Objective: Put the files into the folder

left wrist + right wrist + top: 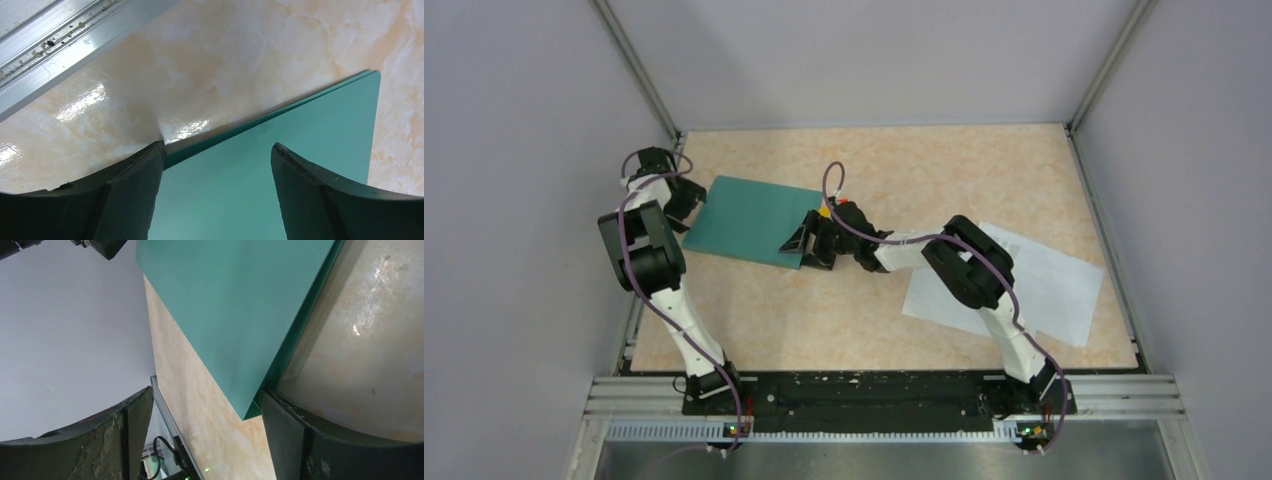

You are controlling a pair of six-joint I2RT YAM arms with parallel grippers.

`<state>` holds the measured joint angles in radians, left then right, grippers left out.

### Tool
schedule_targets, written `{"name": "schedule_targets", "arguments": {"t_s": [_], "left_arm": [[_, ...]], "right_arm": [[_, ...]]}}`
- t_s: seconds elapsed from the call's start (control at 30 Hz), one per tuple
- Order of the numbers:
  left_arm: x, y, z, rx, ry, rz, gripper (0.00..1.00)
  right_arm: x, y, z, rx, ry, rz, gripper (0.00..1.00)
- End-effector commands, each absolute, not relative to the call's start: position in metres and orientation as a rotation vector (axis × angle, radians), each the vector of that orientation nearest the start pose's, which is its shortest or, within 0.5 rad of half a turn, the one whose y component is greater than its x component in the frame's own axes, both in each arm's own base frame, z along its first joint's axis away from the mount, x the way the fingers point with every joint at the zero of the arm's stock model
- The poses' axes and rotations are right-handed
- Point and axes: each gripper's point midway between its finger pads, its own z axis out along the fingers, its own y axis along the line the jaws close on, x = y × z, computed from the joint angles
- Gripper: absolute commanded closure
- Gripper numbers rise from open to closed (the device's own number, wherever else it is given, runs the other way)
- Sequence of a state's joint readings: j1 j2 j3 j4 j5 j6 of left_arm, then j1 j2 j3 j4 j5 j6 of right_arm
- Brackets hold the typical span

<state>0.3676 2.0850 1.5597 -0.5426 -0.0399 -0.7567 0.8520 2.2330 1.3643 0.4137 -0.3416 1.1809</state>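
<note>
The teal-green folder (749, 220) lies shut and flat on the left half of the marble table. My left gripper (686, 200) is open at the folder's left edge. In the left wrist view its fingers (150, 170) straddle the folder (300, 130) just above it. My right gripper (809, 240) is open at the folder's near right corner. In the right wrist view that corner (250, 410) sits between the jaws, against the right finger (290, 435). The files, white sheets (1049, 285), lie on the right of the table, partly hidden under my right arm.
An aluminium rail (75, 35) runs along the table's left edge close to my left gripper. Grey enclosure walls (524, 150) stand on three sides. My left gripper also shows at the top left of the right wrist view (102, 246).
</note>
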Motion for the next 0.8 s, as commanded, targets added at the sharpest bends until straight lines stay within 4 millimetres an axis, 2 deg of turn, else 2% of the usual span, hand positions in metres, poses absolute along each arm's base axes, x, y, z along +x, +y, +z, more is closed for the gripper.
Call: {"name": "schedule_targets", "arguments": {"t_s": [0.0, 0.2, 0.43, 0.53, 0.67, 0.77], "left_arm": [[0.441, 0.150, 0.029, -1.450, 2.294, -0.058, 0.18], [0.441, 0.151, 0.029, -1.450, 2.296, -0.061, 0.18], [0.441, 0.152, 0.032, -1.442, 2.297, -0.065, 0.18], [0.441, 0.153, 0.036, -1.441, 2.289, -0.070, 0.18], [0.437, 0.158, 0.054, -1.458, 2.254, -0.040, 0.17], [0.426, 0.171, 0.082, -1.505, 2.181, 0.072, 0.14]], "right_arm": [[0.325, 0.513, 0.073, 0.149, 2.310, 1.598, 0.24], [0.329, 0.513, 0.080, 0.160, 2.283, 1.613, 0.27], [0.341, 0.519, 0.061, 0.181, 2.278, 1.632, 0.31], [0.347, 0.525, 0.062, 0.144, 2.245, 1.638, 0.34], [0.355, 0.530, 0.066, 0.050, 2.193, 1.607, 0.57], [0.357, 0.536, 0.074, -0.067, 2.151, 1.590, 0.78]]}}
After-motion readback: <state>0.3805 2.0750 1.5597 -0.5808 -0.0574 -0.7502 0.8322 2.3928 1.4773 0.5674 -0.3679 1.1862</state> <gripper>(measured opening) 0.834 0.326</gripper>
